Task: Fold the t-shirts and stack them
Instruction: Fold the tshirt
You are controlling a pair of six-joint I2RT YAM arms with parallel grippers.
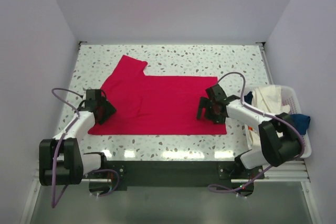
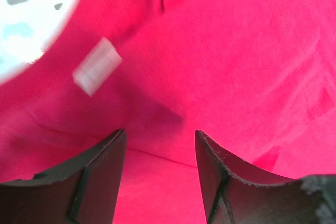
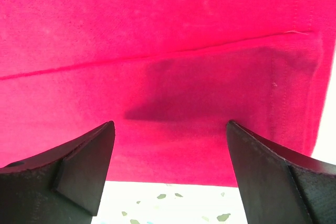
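On the speckled worktop (image 1: 210, 56), between the two sets of fingers, a crimson-red t-shirt (image 1: 163, 103), spread nearly flat; plain soft cloth, one short sleeve sticking out at the far left corner, a soft crease running down near the left end; right end just under the right gripper (image 1: 205, 109), left end under the left gripper (image 1: 103, 109). Ahead of the left fingers (image 2: 89, 182) and a little to their left, a small pale label (image 2: 94, 66) on the red cloth; fingers parted over it, released, nothing between them. Between the right fingers (image 3: 79, 171), stitched hem and shadowed red cloth, bare worktop nearer; spread wide, gripping nothing. Right of the right fingers, in a white slatted basket (image 1: 296, 94), a cream-white t-shirt (image 1: 270, 98) and a dark blue t-shirt (image 1: 302, 121), both bunched.
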